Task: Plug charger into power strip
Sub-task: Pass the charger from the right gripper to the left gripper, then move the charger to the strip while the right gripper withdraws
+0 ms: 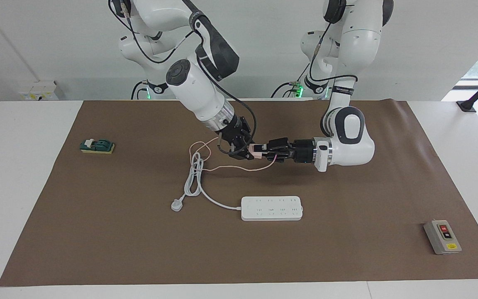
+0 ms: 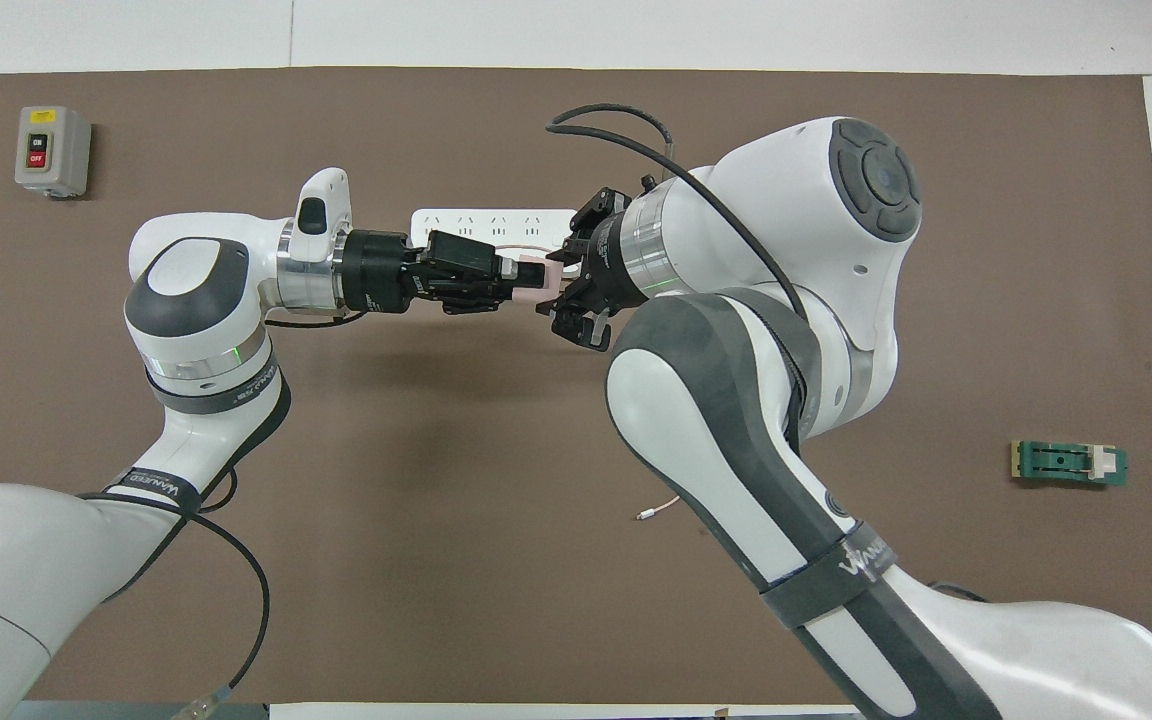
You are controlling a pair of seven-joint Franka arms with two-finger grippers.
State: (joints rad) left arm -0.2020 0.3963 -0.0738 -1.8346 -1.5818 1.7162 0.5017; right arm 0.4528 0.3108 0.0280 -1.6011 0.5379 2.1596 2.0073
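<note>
1. The charger is held in the air between the two grippers, over the brown mat and on the robots' side of the power strip.
2. The right gripper is clamped shut on the charger from the right arm's end of the table, and the small pink block is kept level there.
3. The left gripper is brought in sideways from the left arm's end; its jaws are closed on the other end of the charger, so a handover is judged to be under way.
4. The double hold is probably meant to let the charger be regripped with its pins pointed down at the strip; which way the pins face cannot be told.
5. The thin pink cable is left trailing from the charger down to the mat, nearer to the robots than the strip, where it lies beside the strip's thick white cord.
6. The strip is left flat on the mat with its sockets up, untouched, and nothing is plugged into it yet.
7. A release by the right gripper is judged to be needed next.
</note>
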